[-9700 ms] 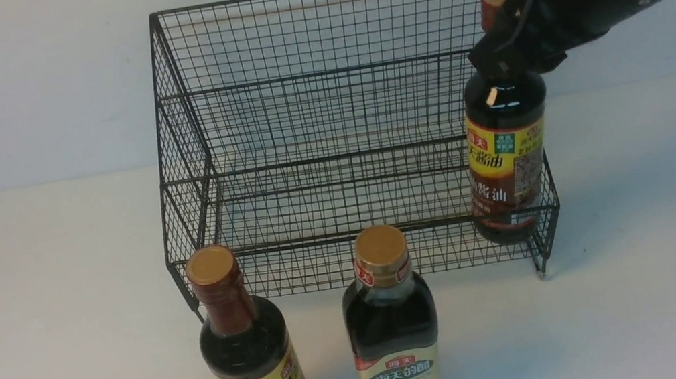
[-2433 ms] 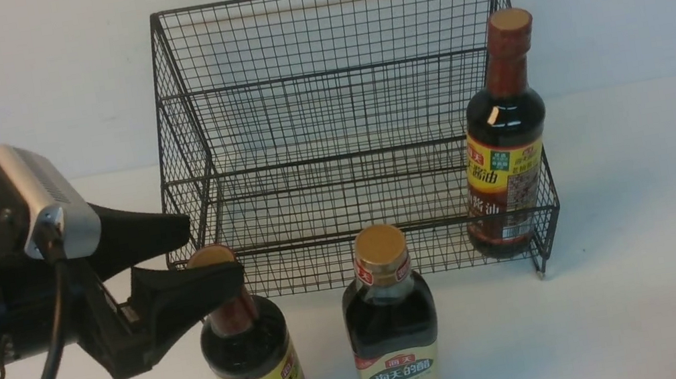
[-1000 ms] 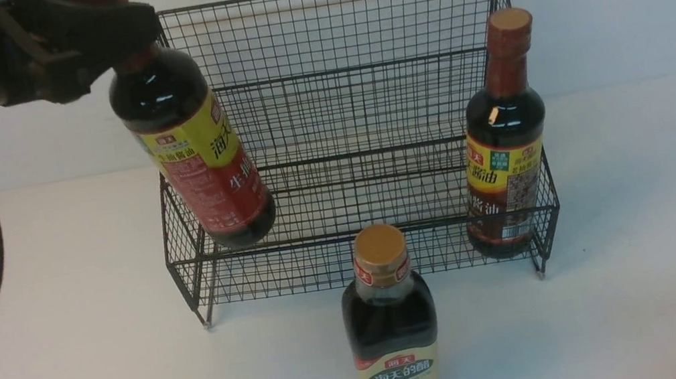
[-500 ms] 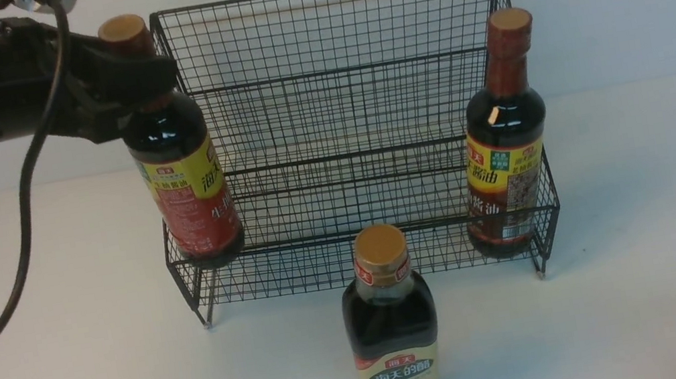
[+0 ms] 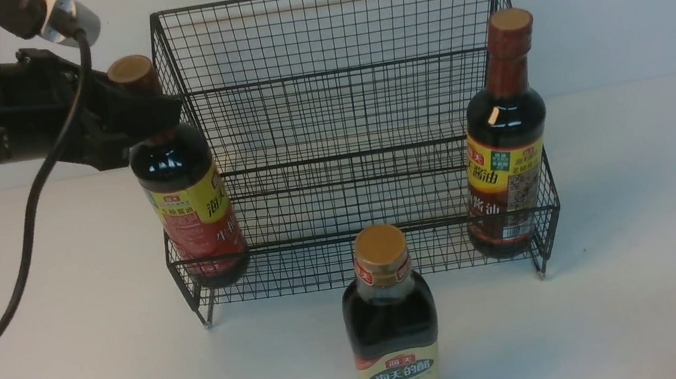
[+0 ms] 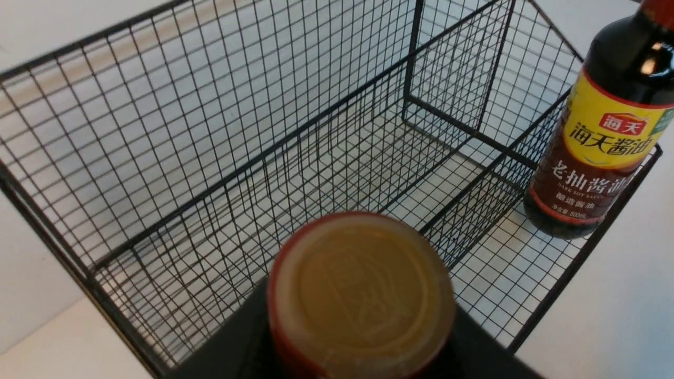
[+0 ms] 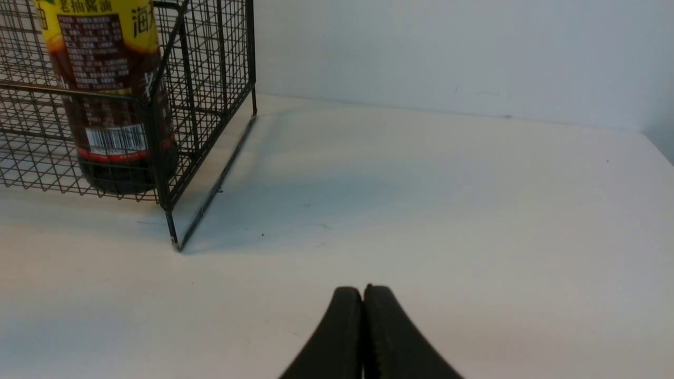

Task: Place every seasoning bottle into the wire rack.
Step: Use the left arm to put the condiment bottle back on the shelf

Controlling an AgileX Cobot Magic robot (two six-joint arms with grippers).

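The left claw pinched the neck of the red-labelled bottle, near upright below it at the left end of the wire rack (right claw pressed together).

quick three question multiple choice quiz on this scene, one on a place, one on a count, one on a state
1. Where is the cream-and-green bottle?
A) on the table in front of the wire rack
B) on the rack's upper tier
C) in a gripper

2. How many bottles carry yellow-red labels?
A) one
B) two
C) three

3. The left gripper is:
A) open over the rack
B) shut on a bottle's neck
C) out of view

Answers:
1 A: it stands alone on the table before the rack's front rail.
2 B: the left yellow-red bottle and the right yellow-red bottle.
3 B: it clamps the left yellow-red bottle's neck under the cap.
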